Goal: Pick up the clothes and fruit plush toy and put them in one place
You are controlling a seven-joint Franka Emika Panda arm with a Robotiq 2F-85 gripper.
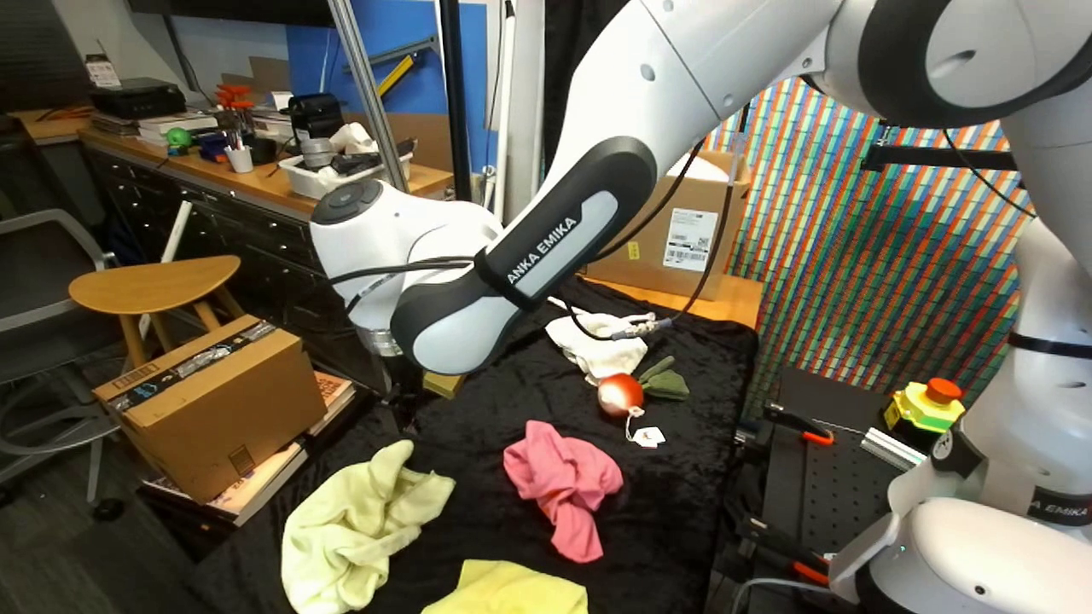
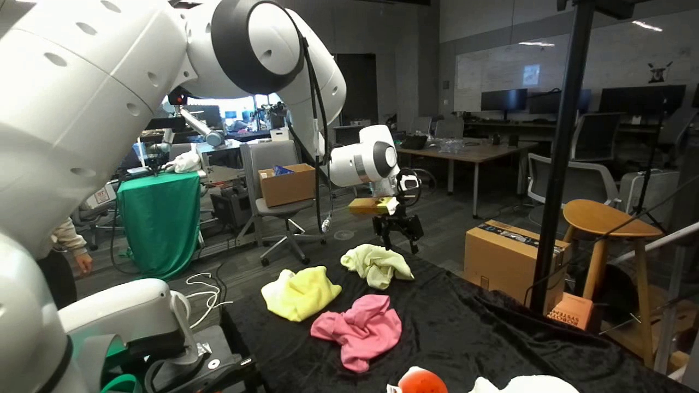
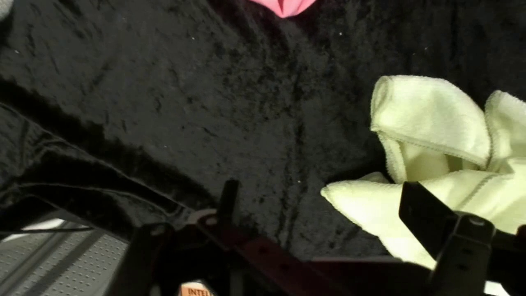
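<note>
I see gripper (image 2: 401, 248) spread, holding nothing; green cloth (image 2: 377, 266) lies lower, slightly left in both exterior views, likely next grab.

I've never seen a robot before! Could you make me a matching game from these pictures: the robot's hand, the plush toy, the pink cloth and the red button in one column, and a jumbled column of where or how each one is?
Things:
1. The hand
2. The red-and-white plush toy
3. The pink cloth
4. The red button

Places and states:
A. On a yellow housing
B. Open, holding nothing
C. Has a white tag
D. Crumpled on the black covering

Right pairs: 1-B, 2-C, 3-D, 4-A.
</note>
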